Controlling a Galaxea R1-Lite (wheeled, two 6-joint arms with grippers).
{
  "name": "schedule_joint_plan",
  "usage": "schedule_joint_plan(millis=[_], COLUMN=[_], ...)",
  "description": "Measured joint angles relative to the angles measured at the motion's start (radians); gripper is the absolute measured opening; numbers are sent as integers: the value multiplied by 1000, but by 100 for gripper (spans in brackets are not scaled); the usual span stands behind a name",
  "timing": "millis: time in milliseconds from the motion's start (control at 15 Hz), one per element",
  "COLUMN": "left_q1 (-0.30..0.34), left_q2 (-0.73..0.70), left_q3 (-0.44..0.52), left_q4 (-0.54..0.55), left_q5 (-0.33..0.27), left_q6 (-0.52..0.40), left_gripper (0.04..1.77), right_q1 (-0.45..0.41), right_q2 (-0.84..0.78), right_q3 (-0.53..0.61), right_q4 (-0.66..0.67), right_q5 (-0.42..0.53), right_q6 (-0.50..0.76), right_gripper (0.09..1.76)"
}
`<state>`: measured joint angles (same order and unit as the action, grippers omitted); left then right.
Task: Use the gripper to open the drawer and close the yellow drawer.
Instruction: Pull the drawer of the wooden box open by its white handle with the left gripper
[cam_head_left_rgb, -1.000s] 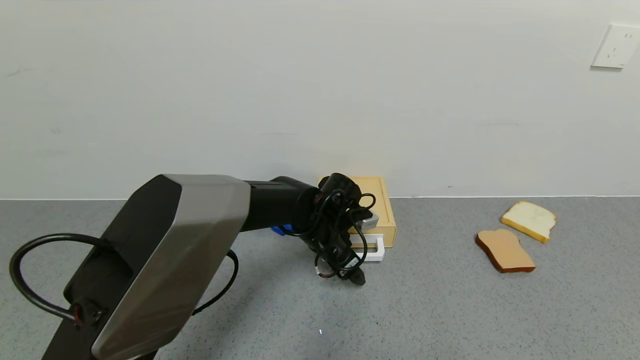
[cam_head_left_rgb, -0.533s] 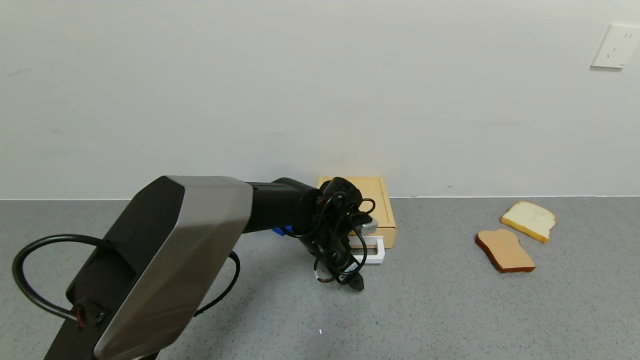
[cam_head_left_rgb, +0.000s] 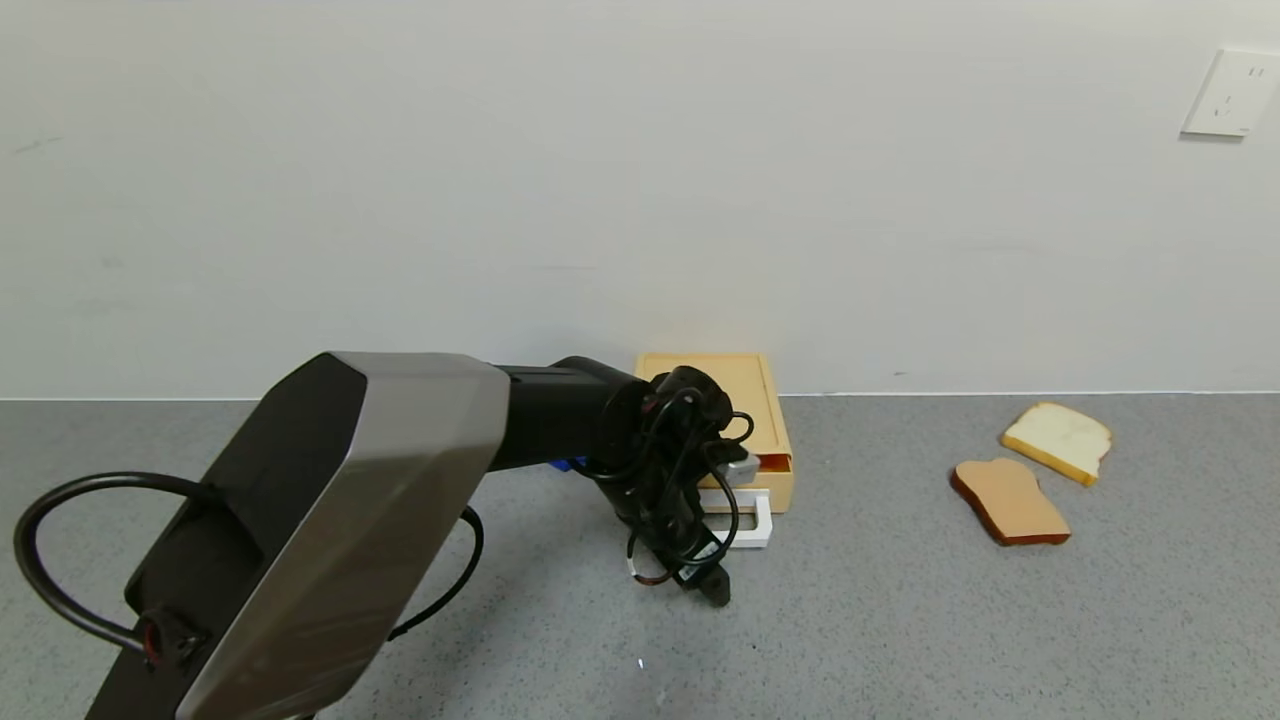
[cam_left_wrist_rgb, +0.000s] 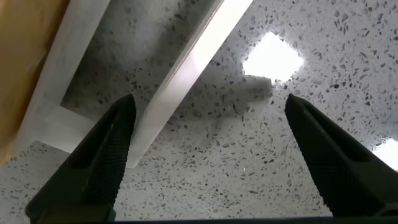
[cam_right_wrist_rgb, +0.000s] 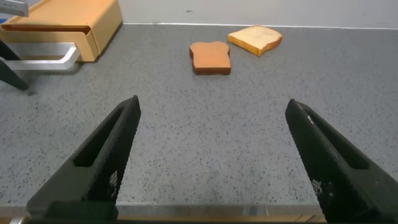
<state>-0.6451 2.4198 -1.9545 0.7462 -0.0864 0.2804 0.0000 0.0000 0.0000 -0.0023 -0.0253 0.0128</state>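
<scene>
I have the left gripper (cam_head_left_rgb: 712, 590) low over the counter (cam_head_left_rgb: 900, 620), just below centre in the head view, right in front of the drawer (cam_head_left_rgb: 775, 480). In the left wrist view its fingers (cam_left_wrist_rgb: 106, 162) are spread wide, and the front bar of the white handle (cam_left_wrist_rgb: 186, 68) runs slantwise just beside one fingertip (I cannot tell whether they touch). Nothing is gripped between them.

The drawer sits in its tan box (cam_head_left_rgb: 735, 385) at the centre of the head view, against the wall (cam_head_left_rgb: 640, 180). It is pulled out a little: a dark slot shows at the box's front right corner, and the handle (cam_head_left_rgb: 752, 522) lies on the counter ahead of it, partly hidden by the cables (cam_head_left_rgb: 680, 470) looped around the wrist.

The right gripper (cam_right_wrist_rgb: 211, 162) hangs idle above bare counter, fingers (cam_right_wrist_rgb: 106, 155) wide apart and holding nothing. Its camera catches the box (cam_right_wrist_rgb: 68, 22) at upper left, with the drawer visibly projecting beneath it.

Two bread slices lie well apart from the box at the right of the head view: a brown one (cam_head_left_rgb: 1010, 500) nearer me, a pale one (cam_head_left_rgb: 1060, 440) behind it. A socket (cam_head_left_rgb: 1232, 92) sits at upper right.
</scene>
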Motion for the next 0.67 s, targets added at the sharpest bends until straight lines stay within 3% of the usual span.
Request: schedule_joint_plan(millis=[667], left_q1=[-42], left_q2=[-47], left_q3=[115], left_q4=[-10], left_q5=[5], left_q6=[-53], left_gripper=[172], right_q1=[0], right_q2=[0], right_q3=[0], right_q4=[0], right_q5=[0], right_q6=[0], right_gripper=[171])
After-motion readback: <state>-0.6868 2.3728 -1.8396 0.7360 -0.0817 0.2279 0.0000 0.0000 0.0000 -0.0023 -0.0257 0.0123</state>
